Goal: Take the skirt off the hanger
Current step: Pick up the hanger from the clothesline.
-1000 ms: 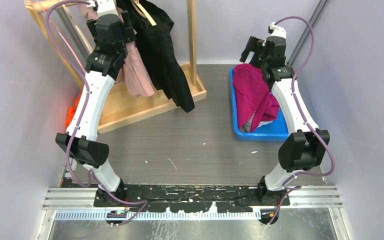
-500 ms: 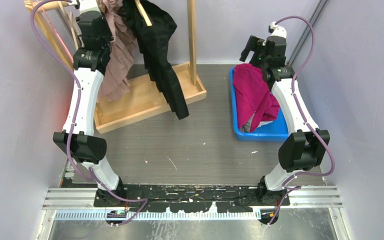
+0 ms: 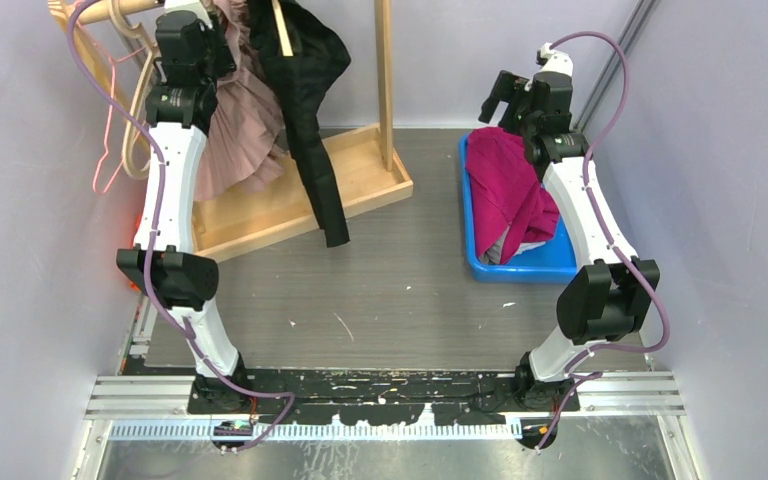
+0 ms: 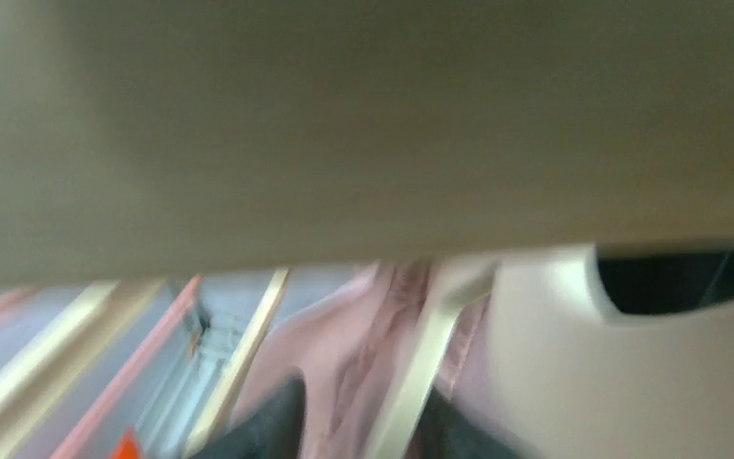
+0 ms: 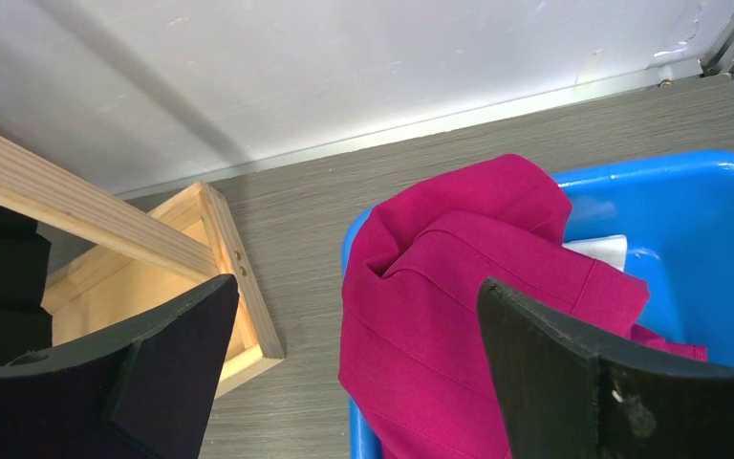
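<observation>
The pink pleated skirt (image 3: 245,140) hangs from the wooden rack at the back left, next to a black garment (image 3: 305,90) on a wooden hanger (image 3: 282,25). My left gripper (image 3: 205,25) is raised to the top of the skirt; its fingers are hidden there. The left wrist view is blurred: pink fabric (image 4: 344,354) and a pale hanger bar (image 4: 420,373) lie close in front, under a tan beam. My right gripper (image 3: 505,100) is open and empty above a magenta garment (image 5: 478,277).
The magenta garment lies in a blue bin (image 3: 530,265) at the back right. The rack has a wooden tray base (image 3: 270,205) and an upright post (image 3: 385,70). Empty pink and cream hangers (image 3: 110,130) dangle at the far left by the wall.
My left arm has moved slightly left along the rack. The skirt shifted left with it and spread out, the black garment swung, and empty hangers came into view. The right arm has not moved.
</observation>
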Robot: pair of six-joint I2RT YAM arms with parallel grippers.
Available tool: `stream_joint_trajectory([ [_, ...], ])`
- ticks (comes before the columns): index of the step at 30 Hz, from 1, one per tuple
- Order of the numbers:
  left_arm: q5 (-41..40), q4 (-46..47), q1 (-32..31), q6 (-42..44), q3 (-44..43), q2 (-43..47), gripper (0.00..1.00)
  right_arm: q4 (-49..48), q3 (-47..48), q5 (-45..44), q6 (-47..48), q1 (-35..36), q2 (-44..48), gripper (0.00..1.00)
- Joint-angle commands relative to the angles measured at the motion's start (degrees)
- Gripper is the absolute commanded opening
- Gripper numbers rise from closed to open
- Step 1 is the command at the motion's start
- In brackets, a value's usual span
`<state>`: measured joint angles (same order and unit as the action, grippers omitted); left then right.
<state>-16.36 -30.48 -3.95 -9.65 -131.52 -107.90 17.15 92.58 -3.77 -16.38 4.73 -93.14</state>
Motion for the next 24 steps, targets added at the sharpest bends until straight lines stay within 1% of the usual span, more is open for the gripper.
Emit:
stream_joint_trajectory([
  [1, 4.1, 1.8, 0.2, 1.9, 1.9, 2.2, 0.29, -4.0, 0.3, -0.1, 0.2, -0.2, 0.5, 1.0],
  [2, 4.6, 3.3, 0.2, 1.8, 3.5, 3.1, 0.13, -4.1, 0.3, 0.0, 0.1, -0.2, 0.4, 1.0],
  [3, 4.9, 4.7, 0.2, 2.0, 5.3, 3.9, 0.02, -4.2, 0.2, 0.2, 0.0, -0.2, 0.3, 1.0],
  [4, 5.3, 5.9, 0.2, 2.1, 6.7, 4.9, 0.0, -4.4, 0.2, 0.2, -0.2, -0.2, 0.3, 1.0],
  [8, 6.1, 8.3, 0.2, 2.8, 10.9, 8.6, 0.0, -4.6, -0.1, 0.5, -0.5, -0.2, 0.0, 1.0],
  [13, 4.9, 14.8, 0.2, 3.2, 17.0, 16.7, 0.0, -5.0, -0.2, 1.2, -1.3, -0.2, -0.6, 1.0],
  [16, 4.8, 16.6, 0.2, 3.5, 16.6, 20.3, 0.0, -5.2, 0.0, 1.8, -1.9, -0.2, -1.0, 1.0],
  [19, 5.9, 16.0, 0.2, 3.2, 14.1, 22.2, 0.0, -5.3, -0.1, 2.4, -2.3, -0.2, -1.3, 1.0],
  [24, 7.4, 16.3, 0.2, 2.3, 15.3, 25.2, 0.0, -5.4, -0.4, 2.6, -2.4, -0.2, -1.2, 1.0],
])
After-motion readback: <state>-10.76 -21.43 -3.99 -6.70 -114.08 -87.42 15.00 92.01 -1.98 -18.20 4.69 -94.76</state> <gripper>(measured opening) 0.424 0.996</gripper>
